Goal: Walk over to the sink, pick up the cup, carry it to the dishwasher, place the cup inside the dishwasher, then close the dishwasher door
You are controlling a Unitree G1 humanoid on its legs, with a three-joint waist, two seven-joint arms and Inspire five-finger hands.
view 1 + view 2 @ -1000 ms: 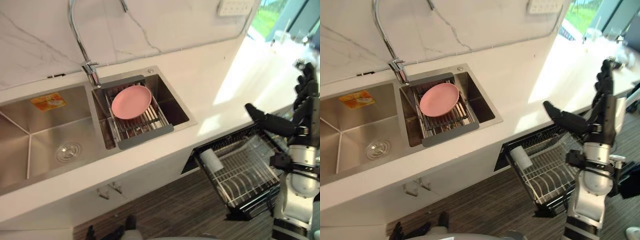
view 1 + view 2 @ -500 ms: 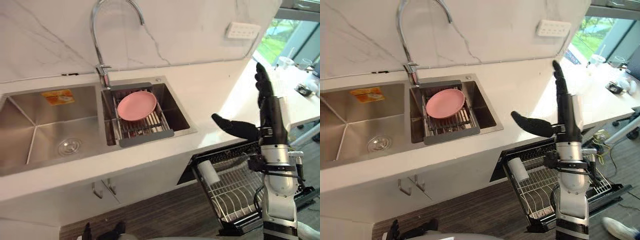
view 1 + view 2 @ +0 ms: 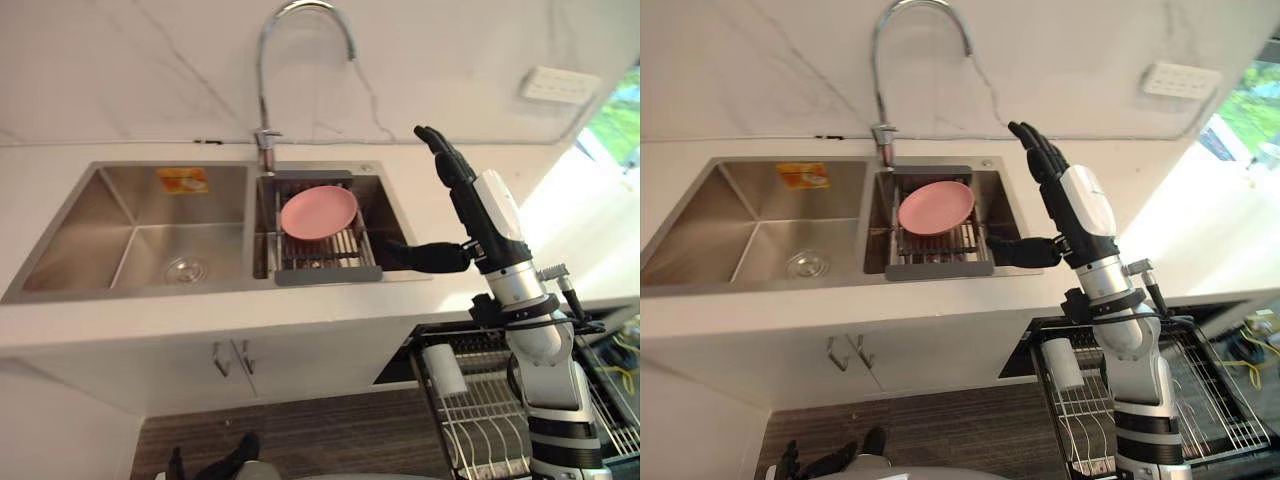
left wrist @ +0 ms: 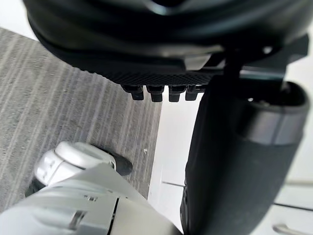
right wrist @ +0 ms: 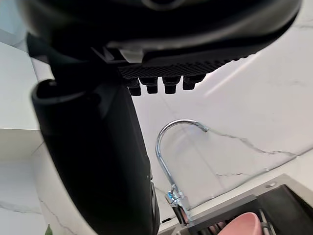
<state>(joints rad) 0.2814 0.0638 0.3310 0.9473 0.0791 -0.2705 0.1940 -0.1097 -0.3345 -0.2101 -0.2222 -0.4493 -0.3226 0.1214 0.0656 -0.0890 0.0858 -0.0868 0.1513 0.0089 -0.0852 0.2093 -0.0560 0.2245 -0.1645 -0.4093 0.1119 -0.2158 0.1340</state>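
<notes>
A white cup [image 3: 443, 370] lies on its side in the pulled-out wire rack [image 3: 1140, 420] of the dishwasher, below the counter at the lower right. My right hand [image 3: 482, 205] is raised above the counter beside the sink's right basin, open, with straight fingers and the thumb [image 3: 430, 257] stretched toward the basin; it holds nothing. The right wrist view looks past that thumb [image 5: 93, 147] at the tap. My left hand [image 4: 234, 161] hangs open over grey floor in the left wrist view, with nothing in it.
The steel double sink [image 3: 140, 290] is set in a white counter under a tall curved tap [image 3: 266, 100]. A pink plate [image 3: 318, 212] rests on a grey drying rack [image 3: 325, 272] in the right basin. A wall socket [image 3: 558, 85] sits at the right.
The camera has swung left, so the sink now sits mid-picture. My right hand has risen and come close to the right basin, still open. The cup stays in the dishwasher rack.
</notes>
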